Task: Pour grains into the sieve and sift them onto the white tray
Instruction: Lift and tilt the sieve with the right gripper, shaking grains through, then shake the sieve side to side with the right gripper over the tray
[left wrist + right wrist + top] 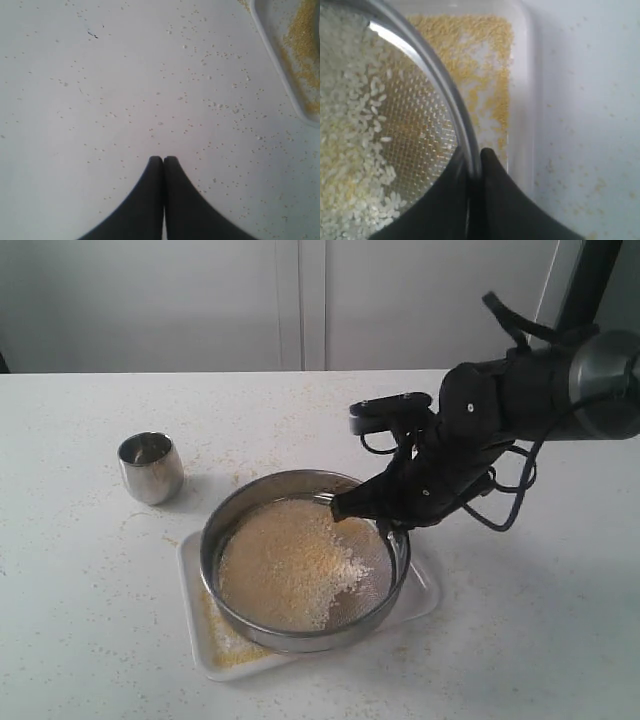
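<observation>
A white desk (90, 640), sprinkled with stray bits, is seen to carry the white tray (425, 595). Over it the sieve (300, 642) is held, its rim pinched between the closed fingers of the right claw (475, 165) on the side away from the steel cup (150, 468), which stands upright on the desk near the tray's far left corner. The left claw (163, 160) is shown with its fingers pressed together and nothing between them, above bare desk beside a tray corner. The grains (285, 565) are spread over the sieve's mesh, while fine yellow meal lies on the tray beneath.
</observation>
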`<control>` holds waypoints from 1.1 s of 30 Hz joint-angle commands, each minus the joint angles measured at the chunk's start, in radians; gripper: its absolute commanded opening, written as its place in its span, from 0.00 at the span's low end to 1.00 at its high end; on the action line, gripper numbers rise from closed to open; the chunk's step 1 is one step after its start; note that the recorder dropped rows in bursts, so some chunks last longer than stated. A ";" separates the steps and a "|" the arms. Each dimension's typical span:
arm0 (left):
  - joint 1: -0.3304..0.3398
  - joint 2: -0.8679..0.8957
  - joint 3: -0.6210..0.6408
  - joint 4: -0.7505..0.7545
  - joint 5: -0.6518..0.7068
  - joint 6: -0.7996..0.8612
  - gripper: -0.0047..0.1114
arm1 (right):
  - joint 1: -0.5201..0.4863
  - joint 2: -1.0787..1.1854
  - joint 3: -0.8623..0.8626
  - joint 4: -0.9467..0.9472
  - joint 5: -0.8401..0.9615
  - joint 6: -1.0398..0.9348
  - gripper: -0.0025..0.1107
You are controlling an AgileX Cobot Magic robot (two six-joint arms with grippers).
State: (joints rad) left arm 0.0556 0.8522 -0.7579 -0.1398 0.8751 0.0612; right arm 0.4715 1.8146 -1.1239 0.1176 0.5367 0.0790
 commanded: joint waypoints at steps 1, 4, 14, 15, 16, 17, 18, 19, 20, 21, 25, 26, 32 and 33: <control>0.002 -0.009 0.005 -0.008 0.007 0.000 0.04 | -0.080 -0.008 -0.005 -0.016 -0.079 0.142 0.02; 0.002 -0.009 0.005 -0.008 0.007 0.000 0.04 | -0.069 -0.008 -0.005 0.158 -0.038 -0.010 0.02; 0.002 -0.009 0.005 -0.008 0.007 0.000 0.04 | -0.144 -0.006 -0.001 0.266 -0.072 -0.122 0.02; 0.002 -0.009 0.005 -0.008 0.007 0.000 0.04 | -0.133 -0.006 -0.001 0.289 -0.058 -0.138 0.02; 0.002 -0.009 0.005 -0.008 0.007 0.000 0.04 | -0.115 -0.006 -0.001 0.304 -0.050 -0.166 0.02; 0.002 -0.009 0.005 -0.008 0.007 0.000 0.04 | -0.086 -0.006 -0.001 0.315 -0.039 -0.203 0.02; 0.002 -0.009 0.005 -0.008 0.007 0.000 0.04 | -0.058 -0.006 -0.001 0.315 -0.031 -0.236 0.02; 0.002 -0.009 0.005 -0.008 0.007 0.000 0.04 | -0.037 -0.008 -0.001 0.307 -0.029 -0.268 0.02; 0.002 -0.009 0.005 -0.008 0.007 0.000 0.04 | -0.030 -0.009 -0.001 0.272 -0.047 -0.293 0.02; 0.002 -0.009 0.005 -0.008 0.007 0.000 0.04 | -0.036 -0.009 -0.001 0.227 -0.075 -0.264 0.02; 0.002 -0.009 0.005 -0.008 0.007 0.000 0.04 | -0.106 -0.007 -0.001 0.181 -0.136 -0.025 0.02; 0.002 -0.009 0.005 -0.008 0.007 0.000 0.04 | -0.105 -0.007 -0.001 0.212 -0.134 -0.029 0.02; 0.002 -0.009 0.005 -0.008 0.007 0.000 0.04 | -0.010 -0.007 -0.001 0.140 -0.084 -0.279 0.02; 0.002 -0.009 0.005 -0.008 0.007 0.000 0.04 | -0.022 -0.007 -0.001 0.095 -0.102 -0.209 0.02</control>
State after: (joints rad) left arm 0.0556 0.8522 -0.7579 -0.1398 0.8751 0.0612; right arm 0.4478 1.8206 -1.1239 0.2963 0.4575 -0.1498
